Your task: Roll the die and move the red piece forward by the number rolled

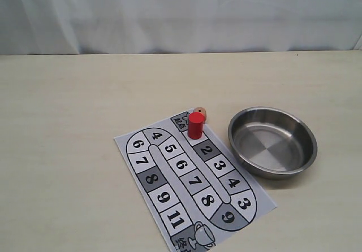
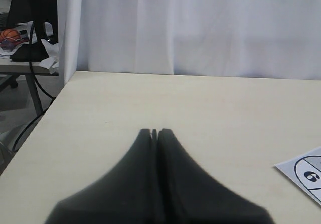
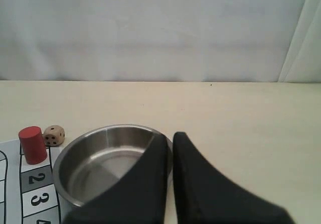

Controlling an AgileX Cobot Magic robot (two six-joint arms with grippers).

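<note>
The red piece point(image 1: 195, 125) stands upright on the square just before square 2 of the paper game board point(image 1: 169, 207). The small beige die point(image 1: 201, 113) lies on the table right behind it, close to the board's far corner. Neither gripper shows in the exterior view. In the right wrist view, my right gripper point(image 3: 169, 136) hovers short of the steel bowl point(image 3: 100, 158), its fingers nearly together with nothing between them. The red piece point(image 3: 32, 144) and the die point(image 3: 54, 135) sit to the left of the bowl. My left gripper point(image 2: 154, 131) is shut and empty above bare table.
The empty steel bowl point(image 1: 271, 150) sits just right of the board. A corner of the board point(image 2: 307, 174) shows in the left wrist view. A white curtain hangs behind the table. The table's left edge point(image 2: 45, 118) has a cluttered desk beyond it.
</note>
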